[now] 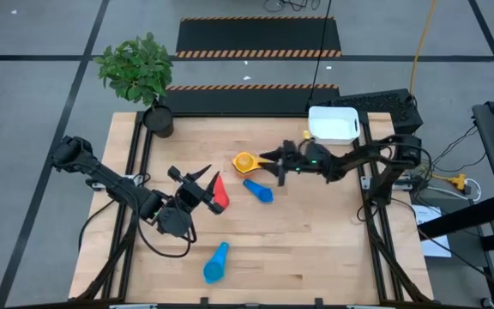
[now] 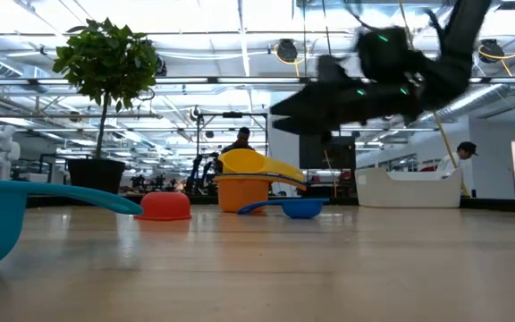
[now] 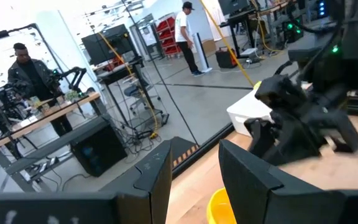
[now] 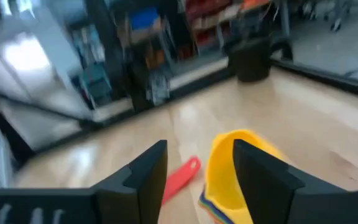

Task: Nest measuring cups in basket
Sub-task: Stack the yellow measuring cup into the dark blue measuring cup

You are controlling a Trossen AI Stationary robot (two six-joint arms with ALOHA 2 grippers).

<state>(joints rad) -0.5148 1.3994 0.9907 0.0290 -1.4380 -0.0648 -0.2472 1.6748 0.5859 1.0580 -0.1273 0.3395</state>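
Hovering: right tool (image 1: 268, 160) open | yellow cup (image 1: 244, 161) just beside fingertips

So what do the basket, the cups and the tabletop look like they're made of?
Basket: white, smooth, rounded corners, probably moulded plastic.
Yellow cup, red cup, blue cup: solid bright colours, slightly glossy, likely plastic.
Tabletop: pale planks with visible grain, apparently wood or laminate, satin finish.

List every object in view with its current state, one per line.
Yellow cup: nested in the orange one, on the table.
Red cup: on the table, upside down.
Small blue cup: upright, loose.
Light blue cup: loose, near the front edge.
Basket: no cups in it.
Left gripper: open.
Right gripper: open.
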